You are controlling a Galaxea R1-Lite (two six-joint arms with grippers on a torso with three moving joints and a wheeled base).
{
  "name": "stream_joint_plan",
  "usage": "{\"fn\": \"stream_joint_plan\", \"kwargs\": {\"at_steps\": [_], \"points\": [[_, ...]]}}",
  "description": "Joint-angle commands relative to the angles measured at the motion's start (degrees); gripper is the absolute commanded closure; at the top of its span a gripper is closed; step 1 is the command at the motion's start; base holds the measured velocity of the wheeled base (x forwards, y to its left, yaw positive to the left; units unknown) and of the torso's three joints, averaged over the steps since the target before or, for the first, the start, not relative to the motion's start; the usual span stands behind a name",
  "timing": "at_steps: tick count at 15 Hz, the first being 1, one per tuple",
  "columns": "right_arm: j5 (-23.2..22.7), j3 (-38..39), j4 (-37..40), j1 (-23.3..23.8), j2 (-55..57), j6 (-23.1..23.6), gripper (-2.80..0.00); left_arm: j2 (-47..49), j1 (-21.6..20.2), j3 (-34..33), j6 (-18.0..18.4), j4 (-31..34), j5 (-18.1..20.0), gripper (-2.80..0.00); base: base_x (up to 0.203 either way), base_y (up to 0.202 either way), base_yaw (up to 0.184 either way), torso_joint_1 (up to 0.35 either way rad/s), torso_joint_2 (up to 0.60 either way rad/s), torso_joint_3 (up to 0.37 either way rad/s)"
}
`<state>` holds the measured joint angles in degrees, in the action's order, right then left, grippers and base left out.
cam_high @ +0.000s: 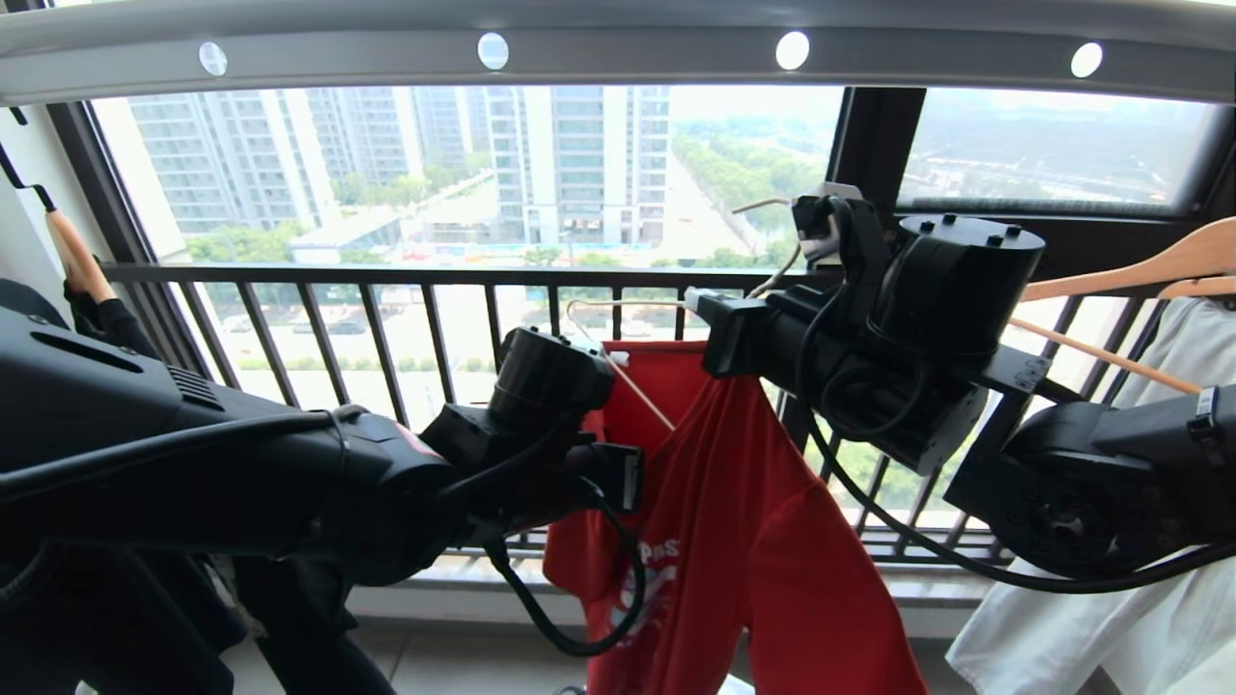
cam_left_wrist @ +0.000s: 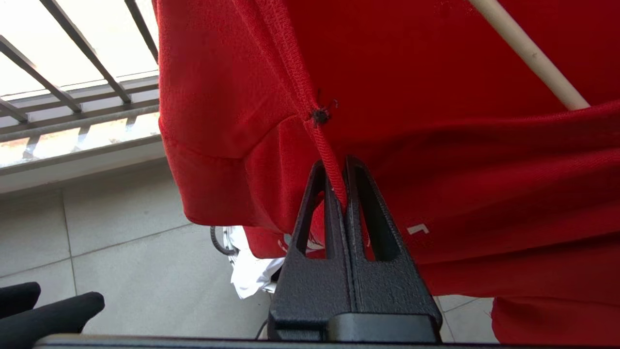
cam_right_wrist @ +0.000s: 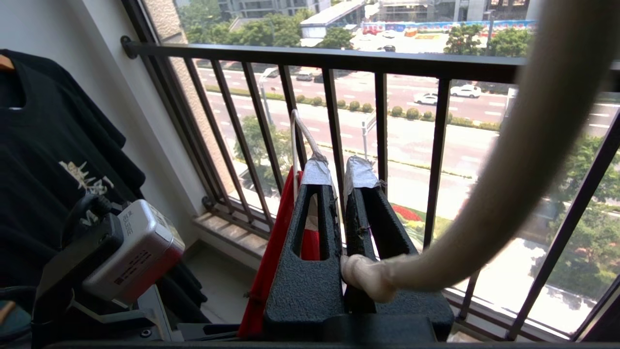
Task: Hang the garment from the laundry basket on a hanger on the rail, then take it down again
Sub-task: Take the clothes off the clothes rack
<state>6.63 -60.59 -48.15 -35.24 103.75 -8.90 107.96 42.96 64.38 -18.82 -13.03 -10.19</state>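
The left gripper [cam_left_wrist: 341, 194] is closed on a seam of the red shirt [cam_high: 744, 521], which drapes over the wire hanger [cam_high: 618, 367] below the rail [cam_high: 618, 48]. The right gripper [cam_right_wrist: 339, 179] is clamped on the hanger's neck.

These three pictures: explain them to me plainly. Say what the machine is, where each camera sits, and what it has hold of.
This is a two-armed robot on a balcony. The wide picture comes from its head; the other two come from cameras on its wrists, looking along the fingers.

The left gripper is shut on a seam of the red T-shirt. The right gripper is shut on the neck of a thin cream wire hanger, which is partly inside the shirt.

Above runs a grey rail with round holes; the hanger is not hooked on it. A black T-shirt hangs on the robot's left, a white garment on a wooden hanger on its right.
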Motion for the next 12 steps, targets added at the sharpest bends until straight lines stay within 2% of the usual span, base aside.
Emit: {"fn": "stream_joint_plan", "kwargs": {"at_steps": [1,3,5,8,10,12], "points": [[0.13,-0.40,-0.46,0.00,0.15,-0.17,0.00,2.04,-0.84,1.07,-0.24,-0.27,-0.23,0.00,0.000,0.000,0.000,0.000,0.00,0.000],[0.13,-0.48,-0.53,0.03,0.46,-1.65,0.00,4.69,-3.42,3.51,-0.79,-0.32,-0.61,0.00,0.000,0.000,0.000,0.000,0.00,0.000],[0.13,-0.39,-0.14,0.17,-0.07,-2.32,0.00,7.43,-9.04,9.07,-2.76,0.00,-3.30,0.00,0.000,0.000,0.000,0.000,0.00,0.000],[0.22,-0.32,1.16,0.13,0.22,-2.22,0.00,4.19,-16.71,11.99,-3.23,0.00,-4.59,0.00,0.000,0.000,0.000,0.000,0.00,0.000],[0.22,-0.40,1.57,0.09,0.31,-2.10,0.00,1.74,-18.77,12.99,-3.09,-0.28,-4.83,0.00,0.000,0.000,0.000,0.000,0.00,0.000],[0.22,-0.23,1.61,0.09,0.13,-1.99,0.00,1.89,-18.97,13.27,-3.24,-0.53,-5.53,0.00,0.000,0.000,0.000,0.000,0.00,0.000]]}}
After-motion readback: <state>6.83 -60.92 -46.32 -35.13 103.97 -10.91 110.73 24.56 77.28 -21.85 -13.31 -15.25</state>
